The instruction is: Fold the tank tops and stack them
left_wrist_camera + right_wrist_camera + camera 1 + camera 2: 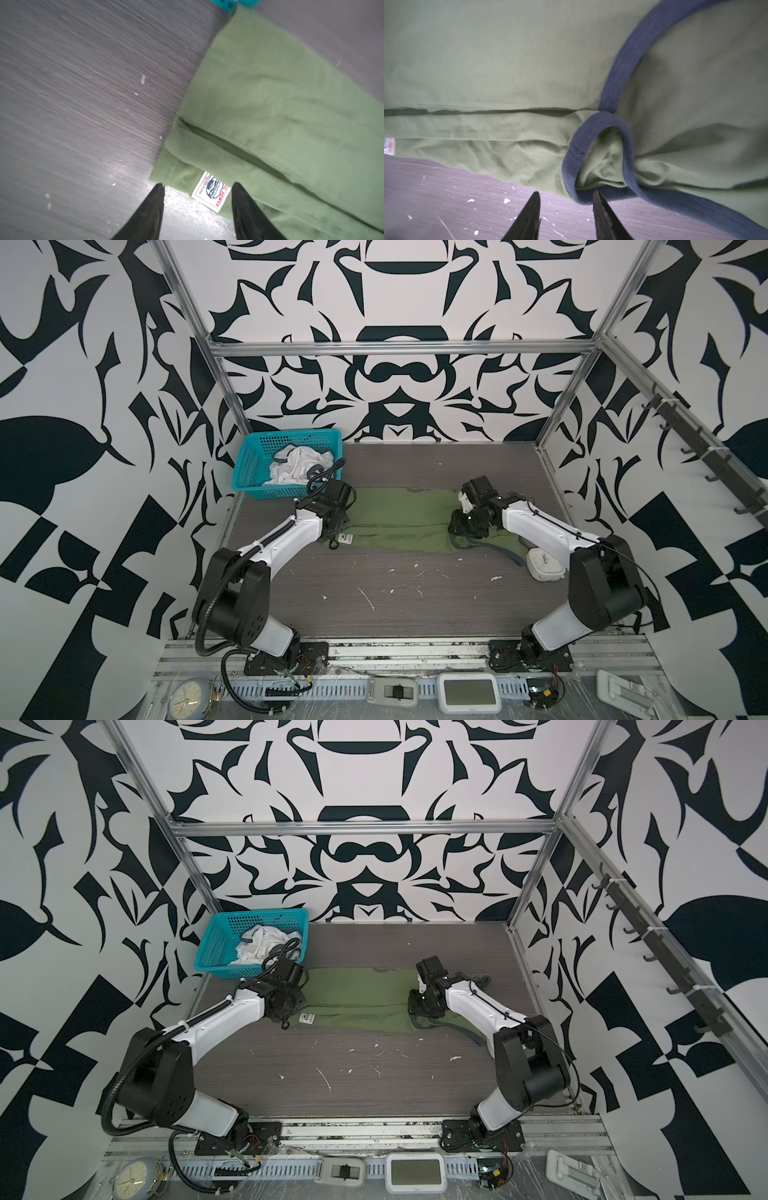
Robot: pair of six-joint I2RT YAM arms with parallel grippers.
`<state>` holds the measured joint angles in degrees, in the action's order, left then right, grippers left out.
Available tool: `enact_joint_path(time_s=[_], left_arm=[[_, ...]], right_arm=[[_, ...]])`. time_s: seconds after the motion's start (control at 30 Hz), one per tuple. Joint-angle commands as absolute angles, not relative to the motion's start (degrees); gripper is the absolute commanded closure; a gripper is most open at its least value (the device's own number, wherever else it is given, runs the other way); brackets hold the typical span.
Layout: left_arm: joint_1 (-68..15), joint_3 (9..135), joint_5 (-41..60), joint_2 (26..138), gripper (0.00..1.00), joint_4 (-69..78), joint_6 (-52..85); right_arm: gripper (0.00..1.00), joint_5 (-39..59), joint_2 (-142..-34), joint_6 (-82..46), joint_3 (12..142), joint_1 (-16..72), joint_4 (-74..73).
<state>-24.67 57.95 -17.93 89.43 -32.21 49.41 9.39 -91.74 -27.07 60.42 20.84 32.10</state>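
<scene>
**Inspector:** Start at the near side. What is on the counter (pixel 415 605)?

**Assistant:** Dark wood grain with white flecks. Nothing else lies on the near strip except a white case at its right end.

**Inspector:** The left claw (pixel 198 185)?

**Assistant:** Its 2 jaws stand apart and hold nothing. It sits at the near left corner of the green tank top (pixel 399 518), right by the white sewn label (pixel 211 191).

**Inspector:** The right claw (pixel 566 192)?

**Assistant:** Also spread and empty. It is at the shirt's near edge, beside a loop of the blue trim (pixel 618 68). I cannot tell whether the tips touch the cloth.

**Inspector:** How does the green tank top lie?

**Assistant:** Flat across the middle of the counter, between both arms, as a long band. The near side is folded over, with 1 crease running lengthwise.

**Inspector:** And at the far side?

**Assistant:** The teal basket (pixel 253 464) stands in the far left corner. The white tank top (pixel 295 466) is crumpled inside it, unfolded.
</scene>
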Motion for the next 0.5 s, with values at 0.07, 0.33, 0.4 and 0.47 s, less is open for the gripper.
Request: enact_joint_path(time_s=[0.07,0.33,0.4,0.47], left_arm=[[-24.9,60.79,-17.05,96.17,0.45,-33.47,48.0],[-22.42,67.08,-20.49,102.0,0.62,-34.23,48.29],[-21.25,68.71,-20.33,103.24,0.67,-34.25,48.6],[-20.22,70.47,-20.24,104.72,0.73,-34.69,48.67]], right_arm=[[0.57,8.39,-96.06,-27.81,63.81,20.68,30.73],[0.78,3.95,-99.13,-26.38,67.42,20.59,30.89],[0.84,3.19,-99.73,-26.15,68.26,20.46,30.91],[0.88,2.95,-100.25,-26.02,68.79,20.14,30.73]])
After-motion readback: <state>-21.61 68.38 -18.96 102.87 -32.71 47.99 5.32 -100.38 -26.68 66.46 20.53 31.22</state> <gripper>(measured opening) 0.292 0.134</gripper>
